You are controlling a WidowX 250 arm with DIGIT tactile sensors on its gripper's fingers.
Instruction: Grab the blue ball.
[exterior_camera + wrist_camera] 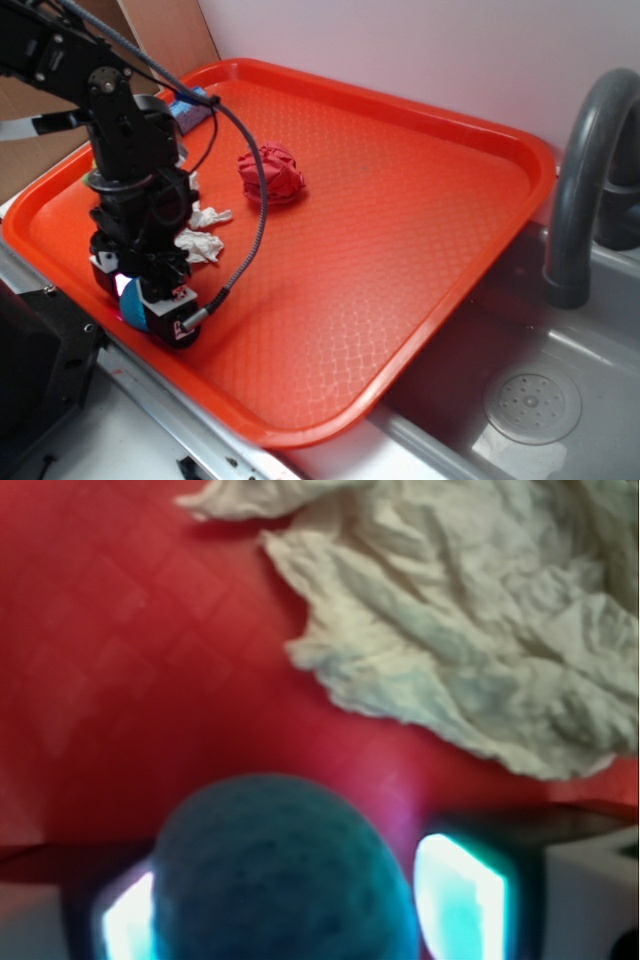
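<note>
Claw [150, 305]: low at tray's [400, 250] near-left edge, pads on both sides of ball [285, 870], seemingly closed on it | Risk: ball is round and soft (knit could squash), may squirt out if lifted off-centre; tissue [470, 630] just beyond could snag | Ball: turquoise, bumpy knit, sitting between pads on tray.

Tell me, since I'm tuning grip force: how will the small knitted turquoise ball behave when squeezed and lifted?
The small knitted turquoise ball looks fuzzy, so probably soft, light and grippy. Being round, it may roll across the red plastic tray if released. The hand brackets it.
</note>
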